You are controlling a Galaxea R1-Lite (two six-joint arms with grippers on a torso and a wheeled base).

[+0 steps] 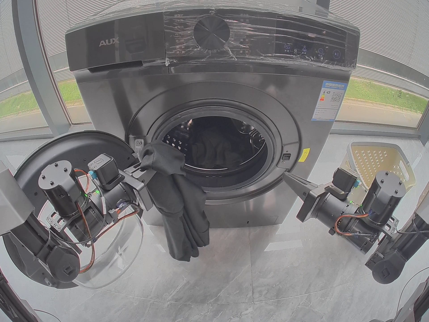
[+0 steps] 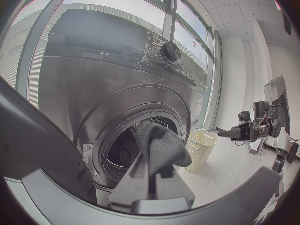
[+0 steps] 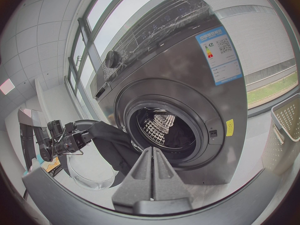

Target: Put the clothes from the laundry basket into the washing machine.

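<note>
The dark grey washing machine stands ahead with its round drum opening uncovered; dark clothes lie inside the drum. My left gripper is shut on a dark grey garment at the opening's left rim; the cloth hangs down in front of the machine toward the floor. In the left wrist view the garment bunches over the fingers. My right gripper is shut and holds nothing, by the opening's lower right edge. The cream laundry basket stands to the right of the machine.
The machine's round door is swung open to the left, behind my left arm, its glass bowl low near the floor. Grey tiled floor lies in front. Large windows surround the machine.
</note>
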